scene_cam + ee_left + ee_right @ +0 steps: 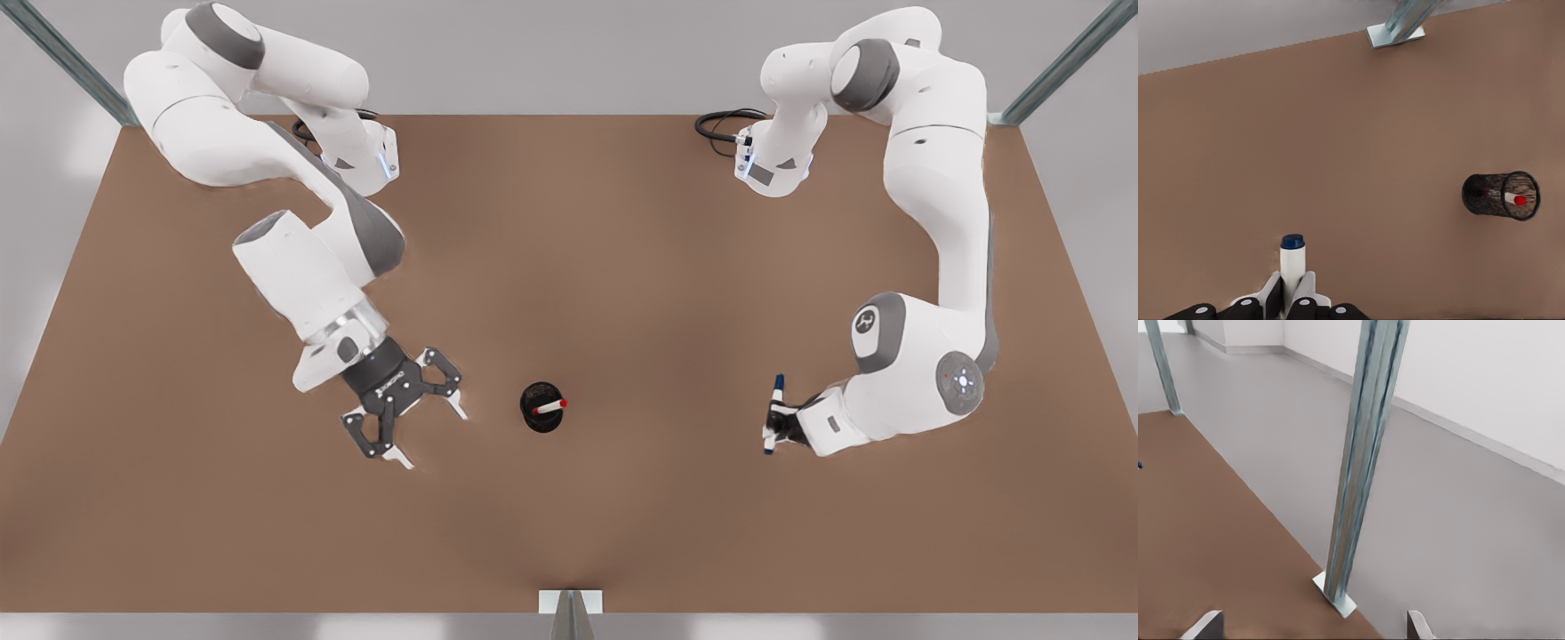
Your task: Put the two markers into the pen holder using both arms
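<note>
The black mesh pen holder [540, 418] stands at the table's middle front with the red-capped marker [549, 406] leaning inside it. From the left wrist view, the pen holder [1500, 195] and the red marker [1515, 199] lie off to one side. My left gripper [775, 422], on the front view's right, is shut on the white barrel of the blue-capped marker [778, 388], low over the table. Close up, the blue marker [1293, 257] sticks out from between the left gripper [1293, 297]. My right gripper [431, 436] hovers open, just off the holder toward the front view's left, holding nothing.
A metal post [1361, 453] on a base plate [570, 603] stands at the table's front edge, in line with the holder. More posts rise at the back corners. A black cable [722, 120] lies by the base of the arm on the front view's right. Grey floor [1458, 520] surrounds the table.
</note>
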You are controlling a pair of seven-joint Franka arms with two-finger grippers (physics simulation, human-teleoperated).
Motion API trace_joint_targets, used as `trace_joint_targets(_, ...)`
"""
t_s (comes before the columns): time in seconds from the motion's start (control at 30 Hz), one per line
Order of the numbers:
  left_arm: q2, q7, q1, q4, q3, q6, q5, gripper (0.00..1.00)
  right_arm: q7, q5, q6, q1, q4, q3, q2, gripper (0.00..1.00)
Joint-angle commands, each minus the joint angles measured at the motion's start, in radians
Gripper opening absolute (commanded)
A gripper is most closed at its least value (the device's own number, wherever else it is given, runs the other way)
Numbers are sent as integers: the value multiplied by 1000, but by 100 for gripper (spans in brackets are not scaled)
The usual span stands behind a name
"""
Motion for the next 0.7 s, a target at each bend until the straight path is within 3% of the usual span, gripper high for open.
trace_joint_targets(0.0, 4, 398, -1, 14, -98, 56, -127, 21, 196, 243, -679, 103, 12, -307, -206, 100)
trace_joint_targets(0.03, 37, 497, 3, 19, -158, 101, -219, 21, 161, 381, -808, 335, 11, -688, -322, 100)
trace_joint_targets(0.07, 41, 616, -11, 19, -164, 153, -279, 21, 159, 443, -880, 358, 6, -790, -320, 100)
trace_joint_targets(0.1, 64, 696, -11, 19, -230, 217, -299, 21, 175, 455, -888, 323, 5, -787, -314, 100)
trace_joint_targets(0.23, 90, 1213, -47, 19, -244, 338, -695, 21, 291, 516, -957, 326, 15, -756, -315, 100)
trace_joint_targets(0.47, 138, 1632, -188, 17, -279, 854, -697, 21, 300, 532, -942, 326, 14, -758, -296, 100)
trace_joint_targets(0.67, 185, 1632, -284, 17, -285, 1000, -727, 21, 300, 532, -940, 325, 12, -758, -296, 100)
